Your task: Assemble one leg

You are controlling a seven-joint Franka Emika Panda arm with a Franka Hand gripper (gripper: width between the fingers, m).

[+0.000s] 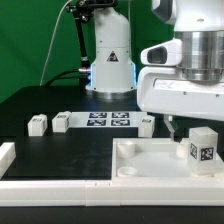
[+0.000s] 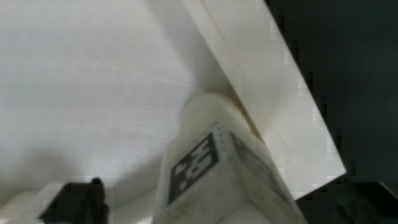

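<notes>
A white leg (image 1: 201, 149) with a tag on its front face stands upright in the near right corner of the large white tabletop (image 1: 150, 160). My gripper (image 1: 186, 127) hangs just above it, and one dark finger (image 1: 172, 125) shows a little to the exterior view's left of the leg. In the wrist view the leg (image 2: 231, 180) rises between my fingers, with the gripper (image 2: 214, 205) around its upper end. The one clear finger (image 2: 80, 200) stands apart from the leg, so the jaws look open. The tabletop (image 2: 107, 90) fills the view behind.
Three more legs lie on the black table: two at the exterior view's left (image 1: 38, 124) (image 1: 62, 121) and one (image 1: 145, 124) by the marker board (image 1: 108, 120). A white rail (image 1: 60, 186) runs along the front edge. The robot base (image 1: 110, 60) stands behind.
</notes>
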